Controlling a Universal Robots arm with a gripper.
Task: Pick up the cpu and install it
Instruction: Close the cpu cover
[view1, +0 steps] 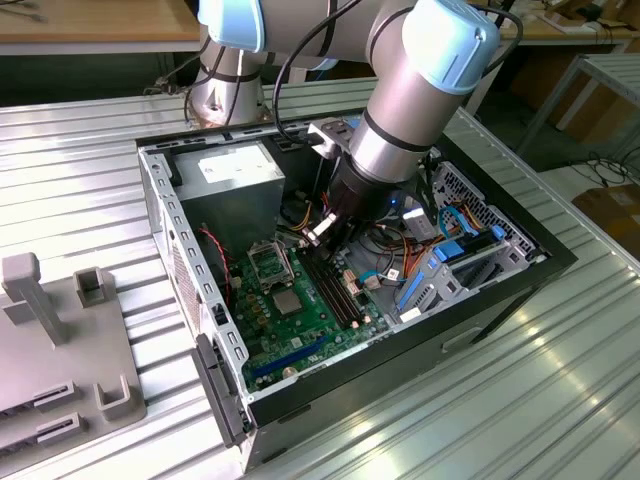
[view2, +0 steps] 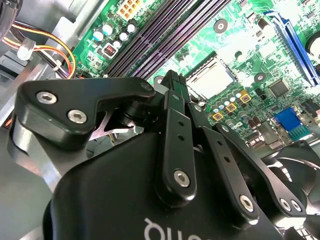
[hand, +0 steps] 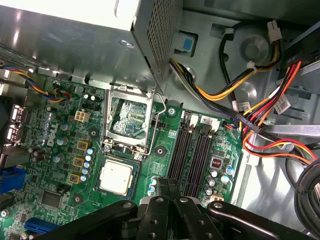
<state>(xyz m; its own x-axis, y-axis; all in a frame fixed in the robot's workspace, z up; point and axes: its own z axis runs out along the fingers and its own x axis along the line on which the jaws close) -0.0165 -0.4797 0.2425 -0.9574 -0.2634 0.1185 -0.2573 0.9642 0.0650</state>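
1 small, thin, silvery-grey square cpu (hand: 116, 178) lies flat in the socket on the green motherboard (hand: 162, 142), just beside the socket's open metal frame (hand: 127, 119). The black gripper (hand: 167, 186) hangs near it above the board, fingers together on nothing.

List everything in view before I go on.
case: one, black, on the ribbed metal table.
motherboard: one, green, inside the case.
socket: one, metal-framed, on the motherboard.
cpu: one, silvery-grey, flat in the socket on the motherboard.
memory slots: four, black, beside the socket.
power supply: one, grey, case corner.
cables: bundle, yellow, orange, red, black, case side.
arm: one, silver and pale blue, reaching into the case.
claw: one, black, shut, over the motherboard.
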